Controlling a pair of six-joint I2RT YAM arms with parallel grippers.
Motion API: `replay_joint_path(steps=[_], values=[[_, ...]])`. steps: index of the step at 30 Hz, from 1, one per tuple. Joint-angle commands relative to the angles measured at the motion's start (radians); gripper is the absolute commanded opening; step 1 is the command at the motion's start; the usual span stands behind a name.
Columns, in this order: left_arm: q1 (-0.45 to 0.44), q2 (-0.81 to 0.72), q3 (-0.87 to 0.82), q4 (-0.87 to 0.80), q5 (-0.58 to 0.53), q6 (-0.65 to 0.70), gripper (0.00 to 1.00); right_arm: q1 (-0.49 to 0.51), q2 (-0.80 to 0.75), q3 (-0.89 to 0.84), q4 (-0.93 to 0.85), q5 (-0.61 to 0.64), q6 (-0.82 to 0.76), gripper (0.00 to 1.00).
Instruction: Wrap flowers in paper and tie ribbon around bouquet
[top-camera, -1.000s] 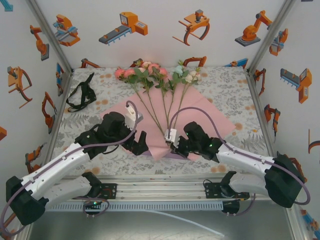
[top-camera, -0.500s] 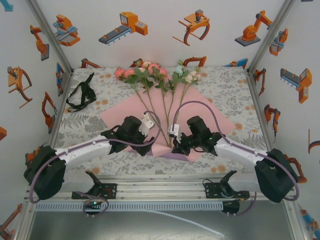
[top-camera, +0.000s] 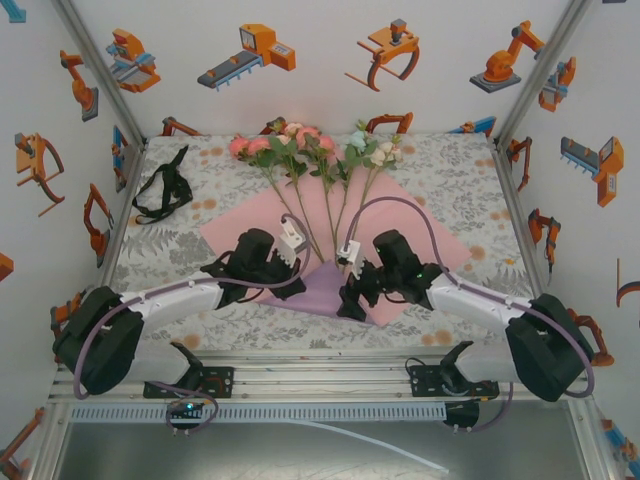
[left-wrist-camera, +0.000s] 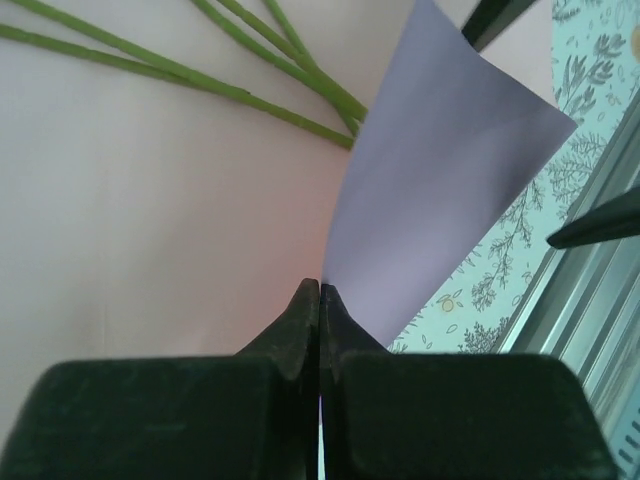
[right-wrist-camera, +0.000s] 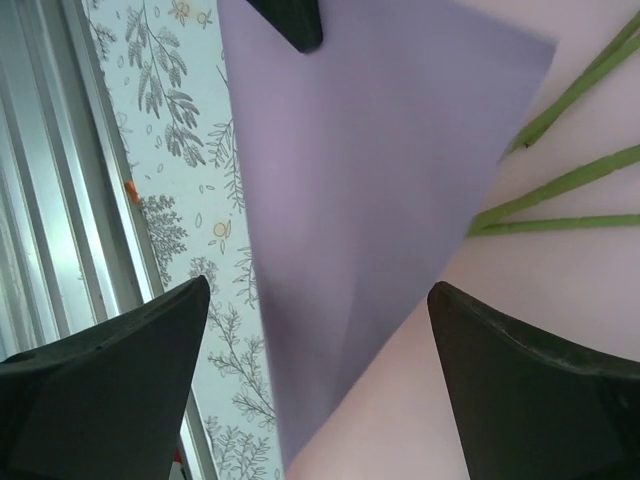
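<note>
Because the near corner of the paper (left-wrist-camera: 440, 190) must fold lilac-side up over the stalk ends, the left hand (left-wrist-camera: 320, 292) is clamped on its crease, while the right hand (right-wrist-camera: 318, 290) hovers wide open over the flap; the flowers (top-camera: 318, 150) lie fanned on its pink face.

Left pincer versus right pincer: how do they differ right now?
The left pincer is shut, its tips nipping the edge of the thin lilac-and-pink paper sheet; the right pincer stands wide open and holds nothing. The left pincer sits at the foot of the lifted lilac flap; the right pincer hangs above that flap. Both are at the sheet's near corner, beside the green flower stalks.
</note>
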Motion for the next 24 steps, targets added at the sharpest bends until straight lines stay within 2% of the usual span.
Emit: replay_joint_path(steps=[1, 5, 9, 12, 16, 19, 21, 22, 24], values=[[0.020, -0.020, -0.017, 0.092, 0.033, -0.072, 0.00, -0.004, -0.057, -0.068, 0.106, 0.086, 0.120, 0.79], [0.042, -0.008, -0.037, 0.125, -0.030, -0.114, 0.00, -0.005, -0.058, -0.074, 0.145, 0.161, 0.161, 0.54], [0.055, 0.011, -0.069, 0.177, -0.109, -0.171, 0.00, -0.023, -0.006, -0.024, 0.090, 0.200, 0.170, 0.27], [0.055, 0.032, -0.076, 0.208, -0.107, -0.200, 0.00, -0.048, 0.034, 0.014, 0.050, 0.238, 0.177, 0.11], [0.056, 0.039, -0.089, 0.224, -0.180, -0.231, 0.00, -0.065, 0.081, 0.050, 0.045, 0.251, 0.167, 0.03], [0.055, 0.033, -0.096, 0.238, -0.201, -0.243, 0.00, -0.072, 0.124, 0.091, 0.031, 0.303, 0.164, 0.03], [0.055, 0.032, -0.094, 0.238, -0.201, -0.245, 0.00, -0.080, 0.147, 0.111, 0.020, 0.286, 0.153, 0.03], [0.055, 0.031, -0.090, 0.233, -0.201, -0.247, 0.03, -0.082, 0.158, 0.115, 0.022, 0.271, 0.150, 0.03], [0.055, 0.028, -0.087, 0.230, -0.201, -0.248, 0.21, -0.085, 0.174, 0.126, 0.015, 0.258, 0.145, 0.02]])
